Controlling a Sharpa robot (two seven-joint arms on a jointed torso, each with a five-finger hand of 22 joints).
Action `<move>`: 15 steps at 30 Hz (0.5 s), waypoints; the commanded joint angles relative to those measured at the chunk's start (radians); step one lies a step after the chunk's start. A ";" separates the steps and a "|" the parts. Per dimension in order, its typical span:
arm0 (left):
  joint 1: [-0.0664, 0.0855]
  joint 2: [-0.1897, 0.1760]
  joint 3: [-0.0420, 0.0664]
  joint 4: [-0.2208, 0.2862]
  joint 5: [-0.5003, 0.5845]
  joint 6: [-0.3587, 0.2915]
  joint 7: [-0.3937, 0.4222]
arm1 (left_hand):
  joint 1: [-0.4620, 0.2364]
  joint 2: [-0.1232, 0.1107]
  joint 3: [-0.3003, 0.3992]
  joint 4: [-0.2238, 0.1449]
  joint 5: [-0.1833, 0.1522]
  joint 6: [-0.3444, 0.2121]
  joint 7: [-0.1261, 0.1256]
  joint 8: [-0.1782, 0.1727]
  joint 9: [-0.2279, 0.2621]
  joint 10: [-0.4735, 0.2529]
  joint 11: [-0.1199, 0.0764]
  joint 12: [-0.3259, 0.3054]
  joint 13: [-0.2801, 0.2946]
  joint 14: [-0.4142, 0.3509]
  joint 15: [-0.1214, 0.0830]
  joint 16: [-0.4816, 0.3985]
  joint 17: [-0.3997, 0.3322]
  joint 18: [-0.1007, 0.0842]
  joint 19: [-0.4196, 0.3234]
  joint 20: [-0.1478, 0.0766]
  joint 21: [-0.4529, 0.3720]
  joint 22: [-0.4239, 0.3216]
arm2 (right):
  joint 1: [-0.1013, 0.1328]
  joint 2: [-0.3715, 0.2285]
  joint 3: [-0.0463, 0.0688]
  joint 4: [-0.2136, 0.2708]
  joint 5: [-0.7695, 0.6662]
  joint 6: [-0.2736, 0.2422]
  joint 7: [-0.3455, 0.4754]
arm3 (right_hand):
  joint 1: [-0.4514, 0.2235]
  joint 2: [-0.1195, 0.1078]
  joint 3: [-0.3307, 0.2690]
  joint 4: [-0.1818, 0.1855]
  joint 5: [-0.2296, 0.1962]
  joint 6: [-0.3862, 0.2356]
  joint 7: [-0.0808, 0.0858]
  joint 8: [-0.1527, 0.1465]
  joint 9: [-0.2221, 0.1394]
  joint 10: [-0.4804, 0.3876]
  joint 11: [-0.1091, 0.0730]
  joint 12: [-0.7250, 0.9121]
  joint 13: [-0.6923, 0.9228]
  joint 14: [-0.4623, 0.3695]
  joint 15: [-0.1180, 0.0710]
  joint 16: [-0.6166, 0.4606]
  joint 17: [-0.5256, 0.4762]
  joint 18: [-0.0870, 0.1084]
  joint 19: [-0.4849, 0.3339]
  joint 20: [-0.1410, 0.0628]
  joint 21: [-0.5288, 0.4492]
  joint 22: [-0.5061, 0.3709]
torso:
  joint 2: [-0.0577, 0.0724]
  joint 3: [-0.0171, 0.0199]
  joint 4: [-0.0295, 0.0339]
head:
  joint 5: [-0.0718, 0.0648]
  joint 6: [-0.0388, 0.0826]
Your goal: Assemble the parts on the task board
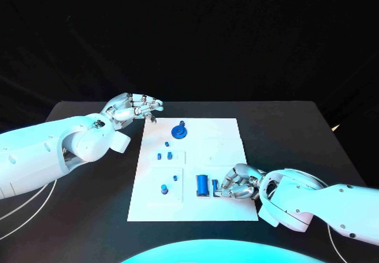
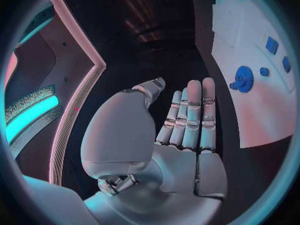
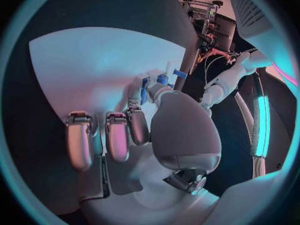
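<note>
- The task board (image 1: 207, 164) lies flat in the middle of the black counter (image 1: 300, 126), its long sides running away from the robot.
- A blue gear-shaped part (image 1: 180, 131) sits near the far left corner of the board. The left wrist view shows the same gear (image 2: 243, 78) on the white surface.
- Small blue parts (image 1: 164, 156) stand in a marked field on the left half of the board. Two further small pieces (image 1: 165, 188) sit in the field nearer the robot.
- A blue cylindrical part (image 1: 202, 185) lies on the board near its near edge, just beside the right hand.
- Left hand (image 1: 132, 108): positioned above the counter at the far left corner of the board, off the board. In the left wrist view its fingers (image 2: 190, 116) lie straight and pressed together, holding nothing.
- Right hand (image 1: 239, 182): held over the near right area of the board. Its fingers (image 3: 117, 135) are curled inward. A thin blue part (image 1: 214, 186) sits at the fingertips; whether it is pinched cannot be determined.
</note>
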 commanded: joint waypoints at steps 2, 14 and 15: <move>0.001 0.001 0.001 0.002 0.000 0.013 0.008 | 0.000 0.006 -0.004 0.003 -0.002 -0.006 0.024 0.004 0.001 -0.008 -0.001 0.005 0.001 -0.007 0.002 0.005 0.001 0.014 0.006 0.002 -0.005 -0.001 | 0.002 -0.013 0.000 0.013 -0.009 -0.060 0.062 | -0.011 -0.014 -0.007 0.010 0.009 0.004 -0.001 -0.004 0.001 0.019 -0.003 0.004 0.148 0.086 -0.001 -0.001 0.179 -0.002 0.081 -0.001 0.006 0.247 | -0.001 0.0006 -0.0007 | 0.000 0.005; 0.000 0.006 0.001 0.004 0.009 -0.005 0.033 | 0.003 0.007 -0.007 0.006 -0.002 -0.007 0.024 0.004 0.002 -0.010 -0.001 0.007 0.002 -0.008 0.002 0.006 0.001 0.014 0.007 0.002 -0.008 -0.003 | 0.031 -0.027 0.004 0.007 0.014 -0.150 0.187 | -0.001 -0.027 -0.016 0.012 0.011 -0.012 0.005 -0.014 -0.002 0.014 0.001 -0.007 0.143 0.085 0.001 -0.005 0.171 0.001 0.073 0.001 -0.011 0.242 | -0.002 0.0001 -0.0013 | -0.003 0.015; 0.000 0.007 0.001 0.003 0.011 -0.010 0.037 | 0.003 0.007 -0.007 0.006 -0.002 -0.007 0.024 0.004 0.002 -0.010 -0.001 0.007 0.002 -0.008 0.002 0.006 0.001 0.014 0.007 0.002 -0.008 -0.003 | 0.036 -0.027 0.004 -0.003 0.031 -0.164 0.219 | 0.000 -0.027 -0.016 0.012 0.011 -0.014 0.006 -0.015 -0.003 0.013 0.002 -0.008 0.142 0.085 0.002 -0.005 0.171 0.002 0.073 0.001 -0.013 0.242 | -0.003 -0.0006 -0.0017 | -0.003 0.017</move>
